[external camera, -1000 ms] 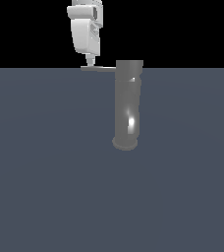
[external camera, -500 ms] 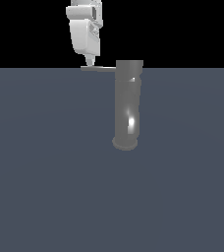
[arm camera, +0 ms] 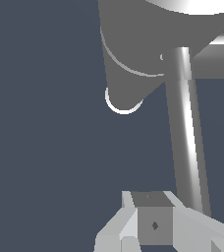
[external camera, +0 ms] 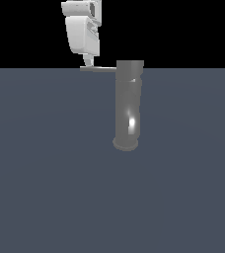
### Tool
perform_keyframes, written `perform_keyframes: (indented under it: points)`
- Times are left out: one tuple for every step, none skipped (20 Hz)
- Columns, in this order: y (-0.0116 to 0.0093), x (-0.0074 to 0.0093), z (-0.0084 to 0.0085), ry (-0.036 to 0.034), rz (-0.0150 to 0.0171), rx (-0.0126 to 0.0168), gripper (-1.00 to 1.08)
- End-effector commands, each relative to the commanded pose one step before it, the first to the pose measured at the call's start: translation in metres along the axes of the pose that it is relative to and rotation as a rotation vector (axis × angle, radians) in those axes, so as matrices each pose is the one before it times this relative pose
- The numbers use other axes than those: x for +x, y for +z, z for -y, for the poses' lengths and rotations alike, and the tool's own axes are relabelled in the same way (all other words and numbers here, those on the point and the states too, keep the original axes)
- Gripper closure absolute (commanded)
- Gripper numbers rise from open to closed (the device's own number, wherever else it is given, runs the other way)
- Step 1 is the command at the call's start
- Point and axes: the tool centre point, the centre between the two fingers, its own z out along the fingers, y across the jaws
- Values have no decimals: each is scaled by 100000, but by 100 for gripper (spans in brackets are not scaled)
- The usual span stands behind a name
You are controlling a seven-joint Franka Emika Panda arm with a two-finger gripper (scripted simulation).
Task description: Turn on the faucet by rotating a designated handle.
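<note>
The faucet is a tall grey cylinder standing upright on a round base, with a bright glint low on its body. The handle is a thin flat bar sticking out from its top toward the exterior view's left. My white gripper hangs above the bar's outer end, with its fingertips down at the bar. In the wrist view the fingers sit with a grey block between them. There the handle runs alongside them to the faucet, which is seen from above.
A flat dark grey-blue floor spreads around the faucet. Above its far edge there is only black background.
</note>
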Motion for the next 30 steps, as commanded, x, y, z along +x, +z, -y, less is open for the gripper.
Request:
perform_keyframes:
  points:
    - [11,170,-863,146,-137,-386,108]
    - [1,19,-280,0,0,0,108]
    - [1,19,-281,0,0,0,108]
    - [1,19,-283,0,0,0,108]
    - [1,19,-284,0,0,0,108]
    - [1,19,-285,0,0,0,108]
    - [1,19,-287,0,0,0,108]
    - [1,19,-288,0,0,0,108]
    - [-15,46,-291,41,11,25,108]
    - [1,20,-290,0,0,0,108]
    - [1,20,-292,0,0,0,108]
    - [1,20,-293,0,0,0,108]
    - [1,20,-294,0,0,0,108]
    - [0,20,-295,0,0,0,108]
    - [0,20,-296,0,0,0,108]
    - [0,20,-298,0,0,0,108]
    - [0,20,-299,0,0,0,108]
    - [0,20,-300,0,0,0,108]
    - [0,20,-301,0,0,0,108]
    - [-8,41,-301,45,-11,16,108]
    - [-1,20,-303,0,0,0,108]
    - [-2,19,-304,0,0,0,108]
    - [0,0,0,0,0,0,108]
    - [-2,76,475,200,-45,370,108]
    - [-6,269,-256,0,0,0,108]
    - [-6,270,-257,0,0,0,108]
    - [15,261,-250,-25,10,-41,108]
    - [-6,273,-259,0,0,0,108]
    - [-6,274,-260,0,0,0,108]
    - [14,265,-252,-25,9,-41,108]
